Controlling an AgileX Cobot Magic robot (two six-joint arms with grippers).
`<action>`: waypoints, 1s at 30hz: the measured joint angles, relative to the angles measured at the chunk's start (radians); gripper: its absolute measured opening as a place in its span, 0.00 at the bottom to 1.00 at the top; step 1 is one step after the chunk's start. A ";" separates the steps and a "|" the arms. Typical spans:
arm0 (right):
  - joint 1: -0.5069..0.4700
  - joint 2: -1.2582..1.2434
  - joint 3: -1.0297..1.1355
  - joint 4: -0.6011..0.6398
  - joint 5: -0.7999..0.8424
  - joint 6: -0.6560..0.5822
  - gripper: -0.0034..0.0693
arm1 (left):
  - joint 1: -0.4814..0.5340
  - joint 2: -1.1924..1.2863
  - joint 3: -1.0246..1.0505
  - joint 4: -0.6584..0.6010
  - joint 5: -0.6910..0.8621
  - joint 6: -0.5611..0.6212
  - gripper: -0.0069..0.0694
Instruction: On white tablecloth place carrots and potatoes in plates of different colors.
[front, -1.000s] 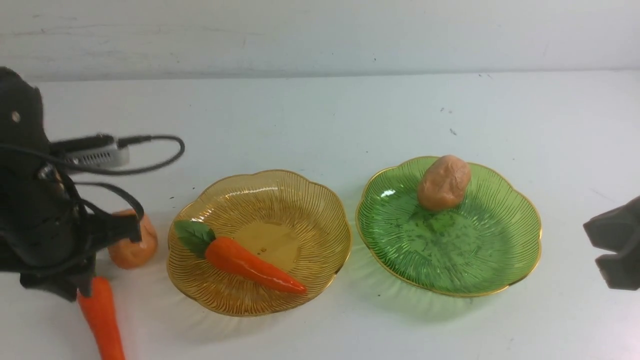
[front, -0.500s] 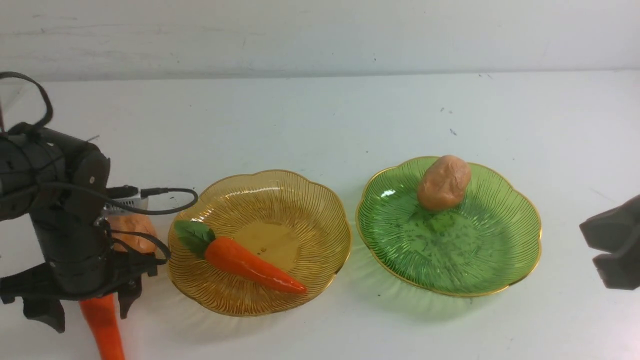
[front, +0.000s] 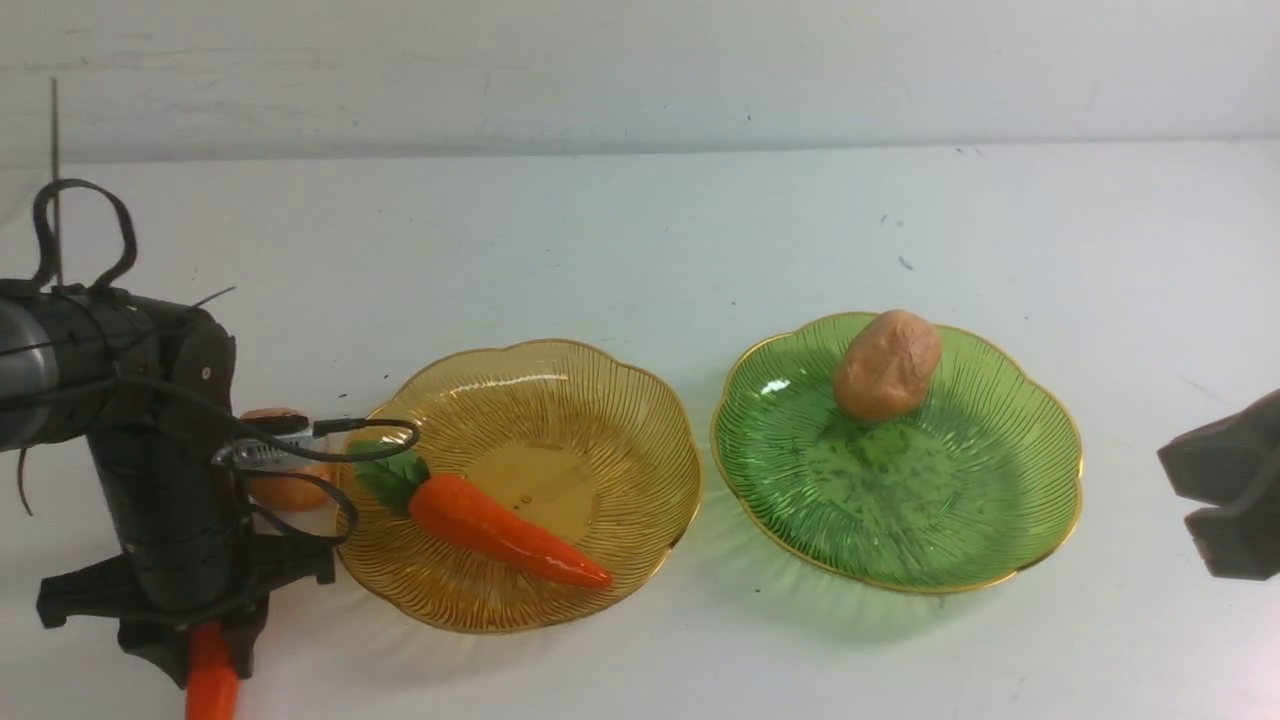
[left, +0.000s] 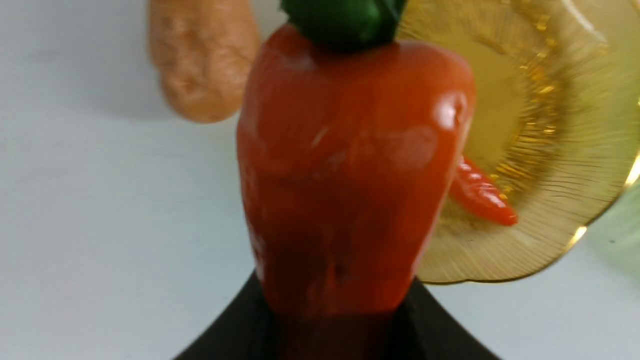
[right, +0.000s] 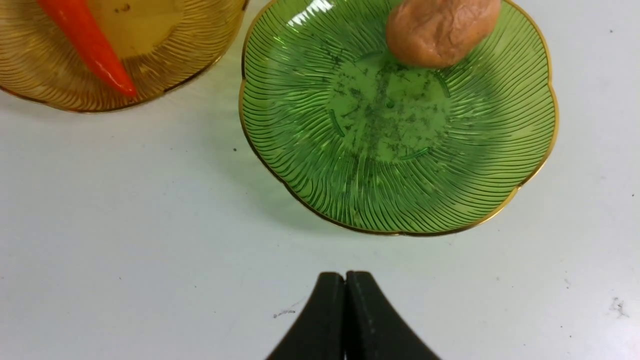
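Orange, glossy carrot (left: 345, 175) with a green leafy top is clamped in the left fingers (left: 235, 335); right fingers (right: 327, 320) pressed together.

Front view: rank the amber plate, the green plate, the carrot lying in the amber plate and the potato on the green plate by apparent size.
1. amber plate and green plate: look alike, a tie.
2. carrot: longer than the potato, though thinner.
3. potato: sits slightly farther back, so a close call.
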 joint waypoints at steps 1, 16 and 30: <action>0.000 0.000 0.000 0.004 -0.001 0.000 0.03 | -0.016 0.013 -0.014 -0.021 -0.008 0.006 0.36; 0.000 0.000 0.000 0.005 -0.002 -0.011 0.03 | -0.171 0.462 -0.121 -0.137 -0.415 -0.037 0.48; 0.000 0.000 0.000 0.008 0.017 -0.045 0.03 | -0.170 0.512 -0.165 -0.222 -0.447 0.030 0.87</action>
